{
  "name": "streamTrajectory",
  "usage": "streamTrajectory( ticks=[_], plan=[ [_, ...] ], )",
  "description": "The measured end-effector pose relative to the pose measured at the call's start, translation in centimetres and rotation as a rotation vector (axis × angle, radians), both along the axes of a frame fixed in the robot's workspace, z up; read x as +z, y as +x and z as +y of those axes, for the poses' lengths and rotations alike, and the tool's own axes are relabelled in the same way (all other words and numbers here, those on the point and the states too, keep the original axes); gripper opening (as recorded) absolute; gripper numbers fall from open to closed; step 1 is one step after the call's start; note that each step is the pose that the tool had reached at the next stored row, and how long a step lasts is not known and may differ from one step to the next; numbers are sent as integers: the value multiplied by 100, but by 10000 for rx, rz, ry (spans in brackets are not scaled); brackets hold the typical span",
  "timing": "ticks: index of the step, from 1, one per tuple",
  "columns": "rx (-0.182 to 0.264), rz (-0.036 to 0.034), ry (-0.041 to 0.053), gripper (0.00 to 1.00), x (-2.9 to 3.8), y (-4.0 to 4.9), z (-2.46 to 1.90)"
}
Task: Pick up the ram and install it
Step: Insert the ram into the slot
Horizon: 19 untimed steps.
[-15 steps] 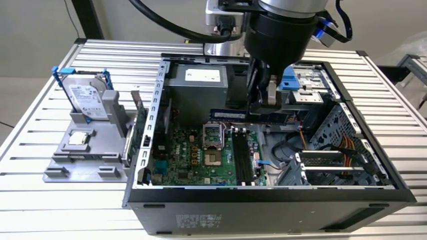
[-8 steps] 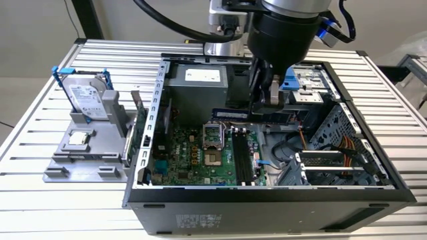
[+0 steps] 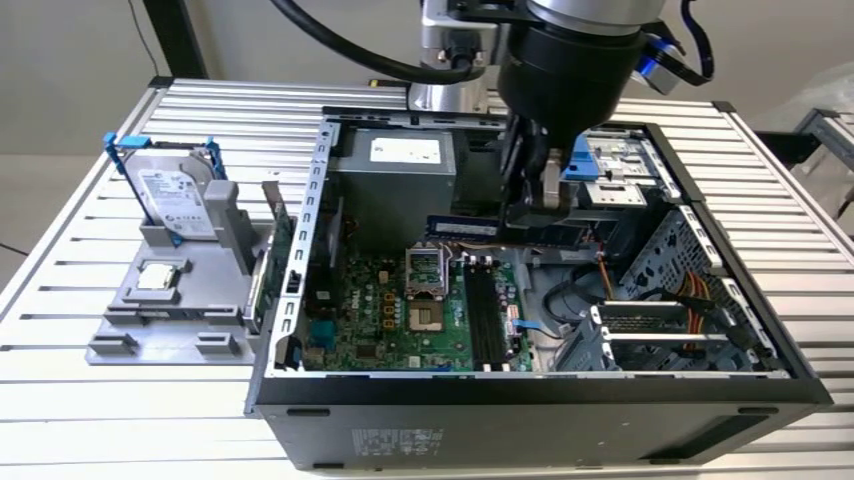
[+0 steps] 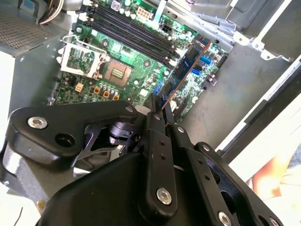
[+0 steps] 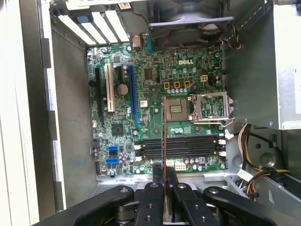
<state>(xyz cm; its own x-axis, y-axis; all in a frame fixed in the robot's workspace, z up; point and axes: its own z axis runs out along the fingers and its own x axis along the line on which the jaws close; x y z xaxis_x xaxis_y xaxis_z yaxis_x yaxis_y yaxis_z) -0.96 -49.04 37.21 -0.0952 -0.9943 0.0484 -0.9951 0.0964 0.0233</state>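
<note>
Fingers [image 5: 156,175] of your gripper [image 5: 164,170] were clenched on the ram [image 5: 163,136]. You held it edge-on above the motherboard [image 5: 122,132], inside the open computer case [image 3: 534,398].

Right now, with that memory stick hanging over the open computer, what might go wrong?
The gripper pinches the ram near its middle, but it may still tilt or slip. It hangs crosswise to the memory slots; pushed down like this, it likely would not seat. The open processor socket lies bare close by, exposed to a drop.
</note>
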Motion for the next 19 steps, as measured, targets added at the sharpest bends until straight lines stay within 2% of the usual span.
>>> streamTrajectory(
  ticks=[7,14,19],
  plan=[
    [-43,0,0,0,0,16,9],
    [-82,0,1,0,-2,17,111],
    [-95,0,-5,0,-2,18,156]
  ],
)
